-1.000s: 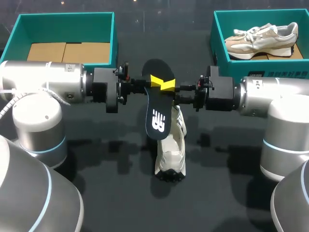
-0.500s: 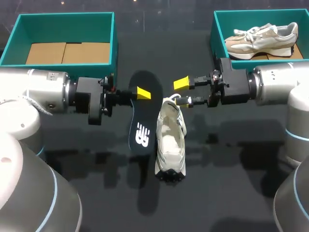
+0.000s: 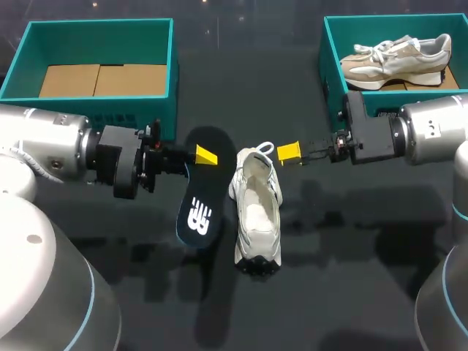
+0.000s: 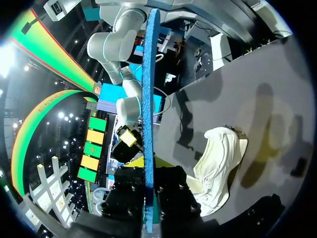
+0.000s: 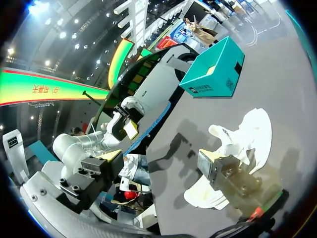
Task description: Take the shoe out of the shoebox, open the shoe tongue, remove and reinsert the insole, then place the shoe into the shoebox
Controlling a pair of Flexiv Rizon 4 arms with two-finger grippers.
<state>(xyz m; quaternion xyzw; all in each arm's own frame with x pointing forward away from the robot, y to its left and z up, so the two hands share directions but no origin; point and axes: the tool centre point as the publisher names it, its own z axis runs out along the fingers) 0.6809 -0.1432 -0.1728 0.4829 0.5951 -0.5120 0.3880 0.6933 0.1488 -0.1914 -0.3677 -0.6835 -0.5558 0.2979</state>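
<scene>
A white shoe (image 3: 257, 212) lies on the dark table, opening upward and heel toward me. Just to its left hangs the black insole (image 3: 196, 199), logo side up, with my left gripper (image 3: 205, 156) shut on its toe end. In the left wrist view the insole (image 4: 148, 99) stands edge-on, clamped between the fingers (image 4: 130, 194), and the shoe (image 4: 220, 163) lies beside it. My right gripper (image 3: 290, 152) hovers open just right of the shoe's tongue, holding nothing. Its wrist view shows the shoe (image 5: 242, 144) below its wide-apart fingers (image 5: 205, 166).
A teal shoebox (image 3: 173, 73) with cardboard inside stands at the back left. A second teal shoebox (image 3: 323, 58) at the back right holds a beige shoe (image 3: 395, 58). My right arm lies close in front of that box.
My right gripper opened, let go of the insole and drew back to the right. My left arm carried the insole left, off from above the shoe.
</scene>
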